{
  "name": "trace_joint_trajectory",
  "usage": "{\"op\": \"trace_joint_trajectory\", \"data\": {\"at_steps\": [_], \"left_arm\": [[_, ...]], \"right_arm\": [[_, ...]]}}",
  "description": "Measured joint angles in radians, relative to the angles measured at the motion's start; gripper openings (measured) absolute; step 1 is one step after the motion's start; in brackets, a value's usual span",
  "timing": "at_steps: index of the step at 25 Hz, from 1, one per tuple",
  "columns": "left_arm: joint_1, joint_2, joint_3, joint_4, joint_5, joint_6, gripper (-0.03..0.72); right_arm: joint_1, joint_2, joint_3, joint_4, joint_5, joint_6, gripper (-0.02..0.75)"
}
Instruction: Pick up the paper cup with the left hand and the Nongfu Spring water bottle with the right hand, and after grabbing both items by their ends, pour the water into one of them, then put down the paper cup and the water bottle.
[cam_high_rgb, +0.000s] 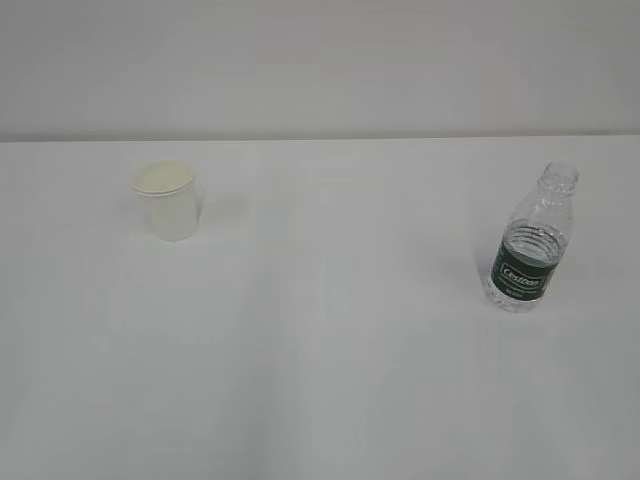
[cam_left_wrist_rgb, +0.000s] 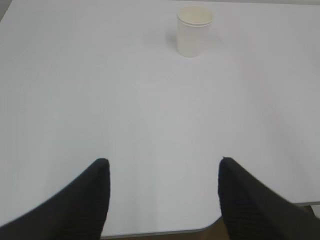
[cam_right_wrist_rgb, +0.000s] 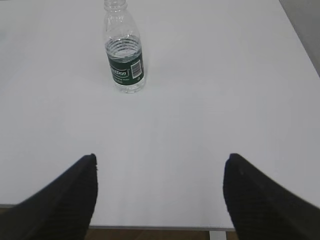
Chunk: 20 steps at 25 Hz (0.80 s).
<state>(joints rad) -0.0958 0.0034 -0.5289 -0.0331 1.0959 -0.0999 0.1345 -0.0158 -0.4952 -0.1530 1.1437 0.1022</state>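
The white paper cup (cam_high_rgb: 169, 200) stands upright at the table's left; the left wrist view shows this paper cup (cam_left_wrist_rgb: 194, 30) far ahead near the top. The clear C'estbon water bottle (cam_high_rgb: 531, 240), capless with a dark green label, stands at the right, with water (cam_right_wrist_rgb: 124, 49) up to about the label's top edge. The right wrist view shows this bottle (cam_right_wrist_rgb: 124, 50) well ahead. My left gripper (cam_left_wrist_rgb: 164, 165) is open over the table's near edge with nothing between its fingers. My right gripper (cam_right_wrist_rgb: 160, 162) is also open and empty. Neither arm shows in the exterior view.
The white table (cam_high_rgb: 330, 350) runs back to a pale wall. Its near edge (cam_left_wrist_rgb: 160, 232) lies just under both grippers, with brown floor below. The table's right edge (cam_right_wrist_rgb: 300, 45) shows in the right wrist view.
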Motion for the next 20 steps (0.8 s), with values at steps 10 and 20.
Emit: {"op": "trace_joint_trajectory", "data": {"at_steps": [10,20], "left_arm": [[0.000,0.000,0.000,0.000,0.000,0.000,0.484],[0.000,0.000,0.000,0.000,0.000,0.000,0.437]], "right_arm": [[0.000,0.000,0.000,0.000,0.000,0.000,0.588],[0.000,0.000,0.000,0.000,0.000,0.000,0.588]]}}
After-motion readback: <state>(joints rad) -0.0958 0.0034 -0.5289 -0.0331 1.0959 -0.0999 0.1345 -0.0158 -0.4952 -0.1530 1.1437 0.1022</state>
